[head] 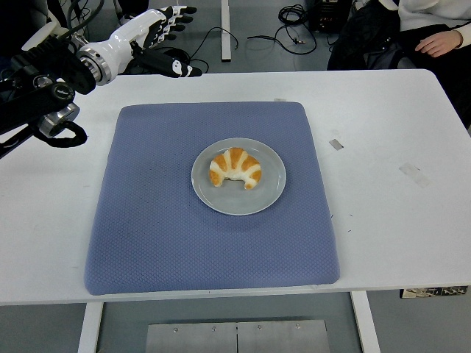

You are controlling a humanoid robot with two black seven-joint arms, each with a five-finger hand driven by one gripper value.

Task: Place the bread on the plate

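Now the bread [235,168], a croissant with pale and golden-brown bands, lies on the grey plate [269,193] at the centre of the frame, sitting a little up and left of the plate's middle, with bare rim showing all round it. The plate rests on the blue mat [147,235], which covers the middle of the white table [397,220]. The left hand [151,33] is at the upper left of the frame, well apart from the plate, its fingers spread loosely and holding nothing; the right arm does not show. The croissant's long axis runs roughly left to right across the frame, slightly tilted so the right end sits lower, and its two horns curve down toward the bottom of the frame, leaving a small notch between them on the lower edge; the arched back faces the top of the frame. By its look it should be light, soft and flaky, likely to dent or shed crumbs under a hard squeeze, and not slippery. If it had to be lifted again, the thick middle of the arch looks the safest hold, pinched gently across its width, since the thin horns would probably bend or tear. As things lie, the task looks complete.
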